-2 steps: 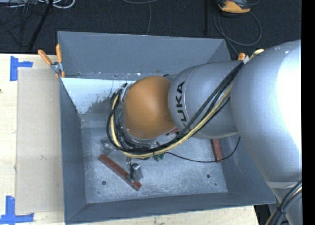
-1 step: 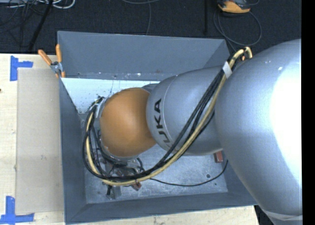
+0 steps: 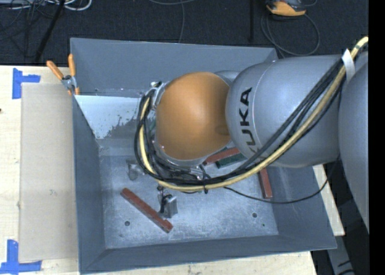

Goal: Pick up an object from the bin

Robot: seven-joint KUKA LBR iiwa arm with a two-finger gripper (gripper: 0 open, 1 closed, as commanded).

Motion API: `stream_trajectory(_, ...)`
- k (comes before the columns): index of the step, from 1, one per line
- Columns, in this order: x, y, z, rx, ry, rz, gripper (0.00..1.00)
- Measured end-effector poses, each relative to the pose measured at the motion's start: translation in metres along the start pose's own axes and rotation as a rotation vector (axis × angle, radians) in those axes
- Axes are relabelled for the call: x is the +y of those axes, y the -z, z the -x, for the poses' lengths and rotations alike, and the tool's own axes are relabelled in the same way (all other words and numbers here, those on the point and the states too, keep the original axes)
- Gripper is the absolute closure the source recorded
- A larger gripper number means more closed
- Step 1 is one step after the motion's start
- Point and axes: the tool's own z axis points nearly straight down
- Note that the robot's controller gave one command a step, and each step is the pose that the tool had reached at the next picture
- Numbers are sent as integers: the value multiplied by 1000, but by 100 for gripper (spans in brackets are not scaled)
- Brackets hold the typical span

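My gripper reaches down from under the orange dome to the bin floor, front of centre. Its tip stands right beside the right end of a reddish-brown flat stick, which lies slanted on the floor from upper left to lower right. Whether the tip touches the stick I cannot tell. Nothing shows held in the gripper. A small grey piece sits on the floor left of the gripper, just under the dome's edge; I cannot tell if it is loose.
A second reddish-brown stick lies near the bin's right wall, partly under the arm. A third, darker one peeks out beneath the arm. The arm and its cables cover the middle and right of the bin.
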Motion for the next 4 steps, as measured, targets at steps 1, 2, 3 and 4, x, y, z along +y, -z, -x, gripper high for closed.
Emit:
stream_trajectory(1,14,-110,-10,14,-221,4,0)
stream_trajectory(2,-17,-32,1,-1,-227,1,0)
stream_trajectory(3,-1,-114,-16,13,-416,3,0)
stream_trajectory(4,-70,-115,-49,12,-469,-2,0)
